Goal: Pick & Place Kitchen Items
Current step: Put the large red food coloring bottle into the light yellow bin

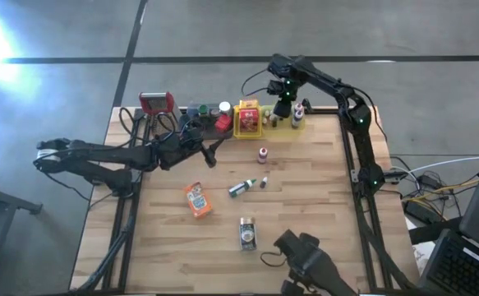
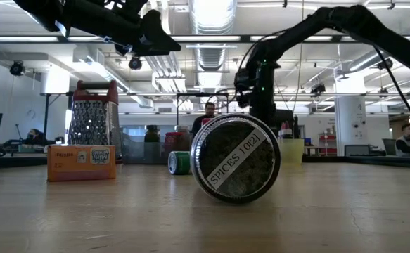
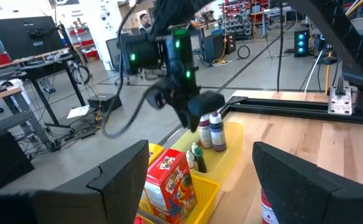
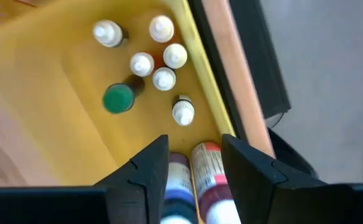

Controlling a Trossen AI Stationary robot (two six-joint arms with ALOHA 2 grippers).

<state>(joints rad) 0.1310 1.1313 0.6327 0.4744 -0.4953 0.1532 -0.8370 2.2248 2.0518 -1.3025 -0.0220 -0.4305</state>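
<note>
Spice jar (image 2: 235, 158) on its side, lid labelled "SPICES 1012"; green bottle (image 2: 178, 162) just behind-left; orange packet (image 2: 81, 162) and grater (image 2: 92, 121) farther left.

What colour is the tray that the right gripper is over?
Yellow tray; clearest in the right wrist view, under the right gripper.

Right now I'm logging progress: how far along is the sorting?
Done: several small bottles sit in the yellow tray, a red box in the basket beside it. In hand: the right gripper, part open, is empty above the tray, beside two bottles. Left: orange packet, tin and three bottles on the table; left gripper waits open.
</note>
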